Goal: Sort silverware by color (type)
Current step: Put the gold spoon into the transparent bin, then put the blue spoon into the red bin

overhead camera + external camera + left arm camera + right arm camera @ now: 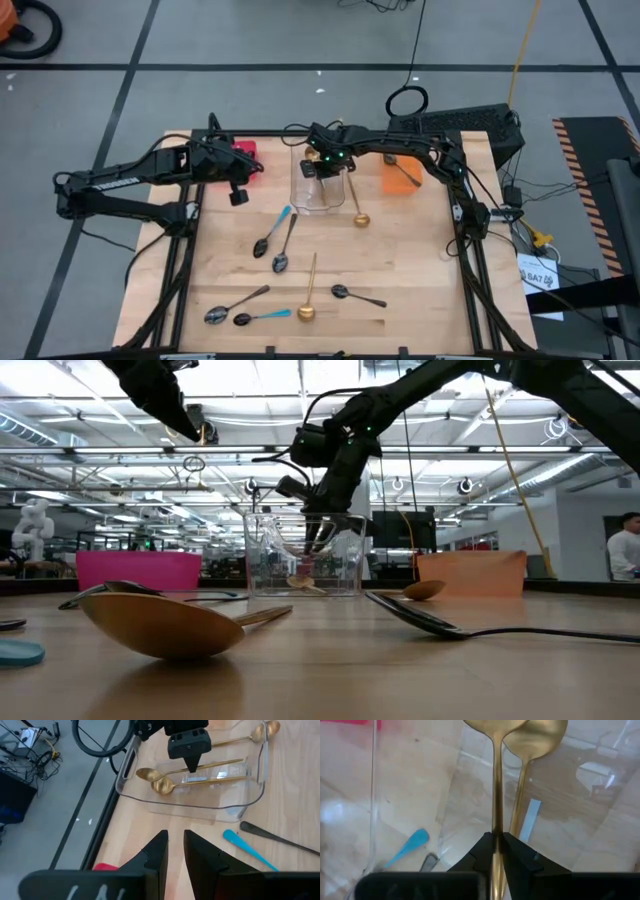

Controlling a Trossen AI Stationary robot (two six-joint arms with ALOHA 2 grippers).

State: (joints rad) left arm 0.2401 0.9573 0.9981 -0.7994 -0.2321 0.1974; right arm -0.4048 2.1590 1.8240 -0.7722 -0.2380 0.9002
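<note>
A clear container [300, 200] stands at the table's far middle with two gold spoons in it. My right gripper [322, 170] reaches down into it and is shut on one gold spoon [220, 764]. The other gold spoon [210, 781] lies beside it on the container's bottom. My left gripper [237, 197] hovers left of the container, slightly open [175, 842], with nothing between its fingers. On the table lie a third gold spoon [358, 205], a fourth [310, 290], blue-handled spoons [275, 228] and dark spoons [283, 250]. My right gripper pinches the gold spoon's slim handle [496, 827] between its two fingers [485, 847], about midway along it. The fingers slant down from above into the container. The spoon lies about level inside the container, its bowl [145, 773] next to the other spoon's bowl.
A pink container [245, 155] stands far left and an orange one [400, 175] far right, a dark spoon in it. More dark and blue-handled spoons [240, 312] lie near the front left, another dark one [350, 294] front centre. Bare wood lies right of centre.
</note>
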